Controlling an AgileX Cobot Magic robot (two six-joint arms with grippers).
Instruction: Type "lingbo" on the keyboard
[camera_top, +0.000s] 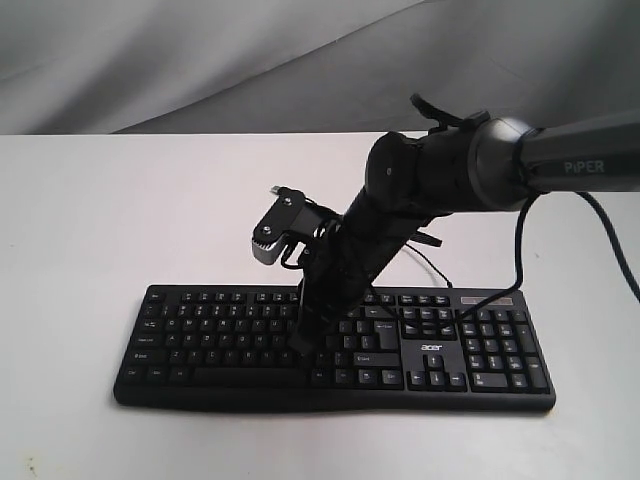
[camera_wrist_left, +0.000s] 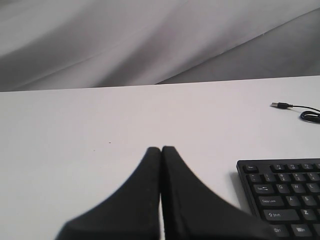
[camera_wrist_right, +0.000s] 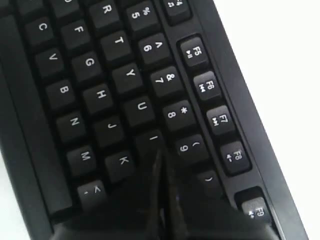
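The black keyboard with white legends and an "acer" logo lies across the front of the white table. My right arm reaches in from the right. Its gripper is shut and points down at the letter keys left of the keyboard's middle. In the right wrist view the shut tips sit at the edge of the I key, between K and 9; whether they touch the key I cannot tell. My left gripper is shut on nothing and hovers over bare table beside the keyboard's Esc corner.
The keyboard's thin black cable runs behind it, and its USB plug lies loose on the table. A grey cloth backdrop hangs behind the table. The right arm's own cable droops over the number pad side.
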